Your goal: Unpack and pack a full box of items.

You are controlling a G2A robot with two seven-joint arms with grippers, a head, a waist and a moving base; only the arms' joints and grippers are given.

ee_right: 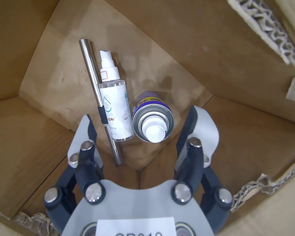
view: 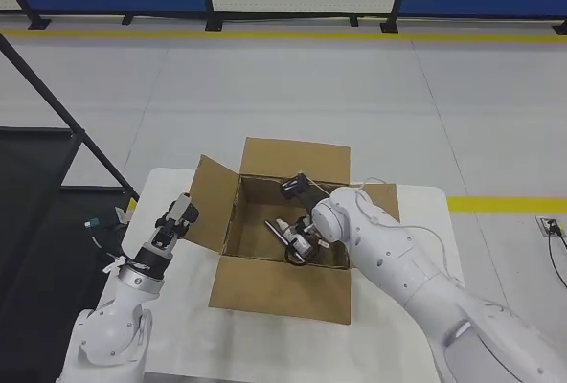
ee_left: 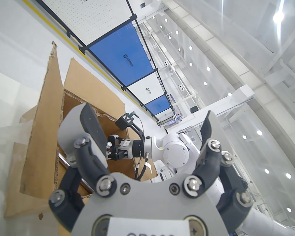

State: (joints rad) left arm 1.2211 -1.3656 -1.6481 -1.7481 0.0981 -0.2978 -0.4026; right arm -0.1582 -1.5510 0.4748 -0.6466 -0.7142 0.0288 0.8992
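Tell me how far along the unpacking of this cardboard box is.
Done: the box has its flaps open. In hand: the right gripper hangs open inside the box over the aerosol can, gripping nothing; the left gripper is open outside it. To do: the can, spray bottle and metal rod all sit in the box, so taking out and repacking remain.

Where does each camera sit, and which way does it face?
Top view: above the arms, looking down at the table and open box; both arms show, right gripper inside the box.
Left wrist view: behind the left gripper, fingers open, facing up past the box to the ceiling.
Right wrist view: behind the right gripper's open fingers, facing down at a spray bottle, can and metal rod.
Shared: top and left wrist views both show the right arm in the box.
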